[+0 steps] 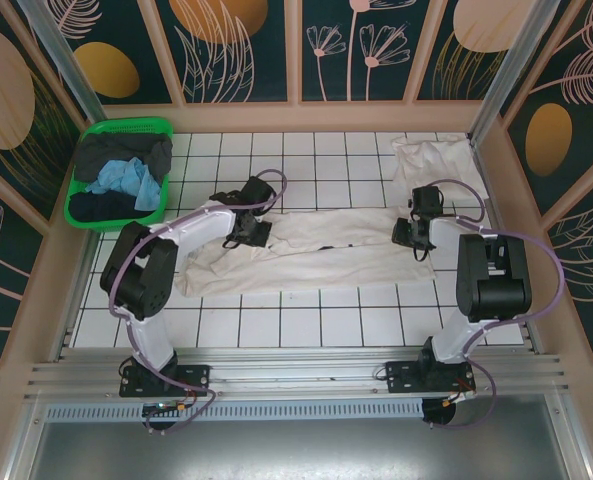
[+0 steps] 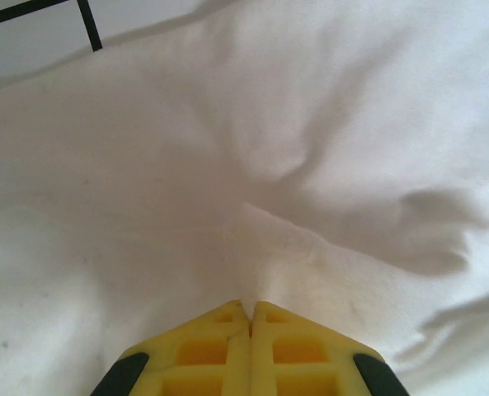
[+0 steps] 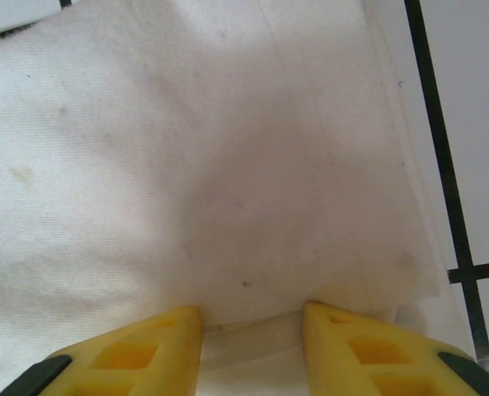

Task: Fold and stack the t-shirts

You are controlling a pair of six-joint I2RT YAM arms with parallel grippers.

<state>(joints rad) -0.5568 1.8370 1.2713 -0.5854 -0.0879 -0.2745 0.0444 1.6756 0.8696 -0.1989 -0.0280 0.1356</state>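
A thin, wrinkled white cotton t-shirt [image 1: 316, 250] lies stretched in a long band from left to right across the middle of the white tiled table [image 1: 306, 325], seemingly already doubled over along its length. A second white t-shirt [image 1: 431, 160] lies rumpled in the far right corner, apart from the stretched one. At the far left stands a green plastic basket [image 1: 126, 125] holding dark garments and a light blue cloth.

The step in hand looks like a lengthwise fold of the stretched shirt. To do it well, both ends should probably lift and travel together, with the cloth kept taut between them so the edge lands straight and no crease is trapped.

The left gripper [image 1: 246, 228] sits on the shirt's left part. In its wrist view the yellow fingers [image 2: 219, 351] are pressed together with creases fanning out from their tips, so it seems to pinch a small tuck of fabric. The right gripper [image 1: 413, 235] is at the shirt's right end; its yellow fingers [image 3: 145, 355] stand partly apart, straddling the layered edge, which does not look clamped
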